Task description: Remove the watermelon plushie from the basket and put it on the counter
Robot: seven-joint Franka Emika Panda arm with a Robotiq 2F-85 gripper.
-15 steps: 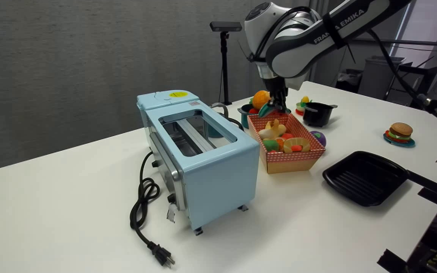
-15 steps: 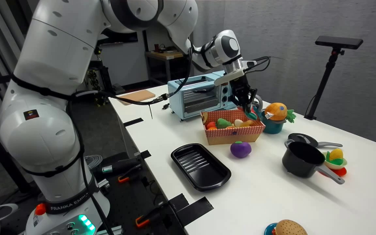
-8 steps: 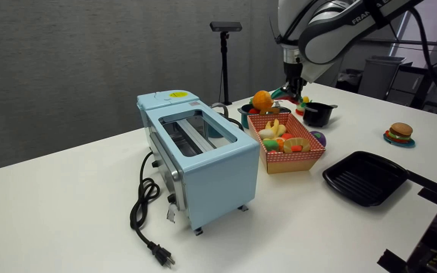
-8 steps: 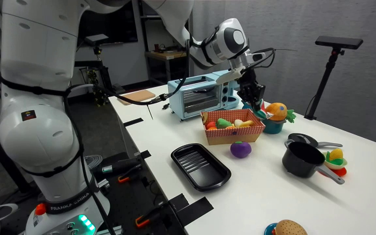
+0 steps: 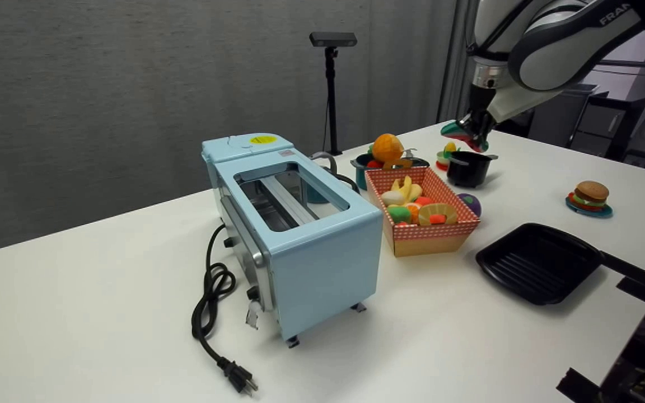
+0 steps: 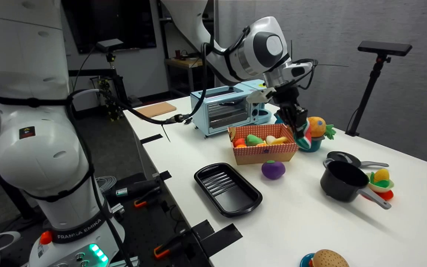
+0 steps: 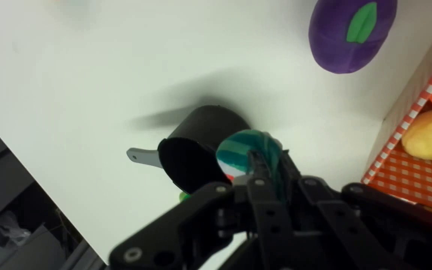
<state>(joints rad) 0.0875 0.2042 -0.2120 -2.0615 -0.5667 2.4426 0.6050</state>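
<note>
Swinging from over the basket (image 5: 428, 246) to the frame's upper right in an exterior view, gripper (image 7: 270, 155) clamped on watermelon plushie (image 5: 456, 131); removal looks done, lowering to counter (image 5: 104, 291) remains.

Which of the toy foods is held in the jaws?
The red and green watermelon plushie: it alone is gripped; the purple toy rests on the counter.
</note>
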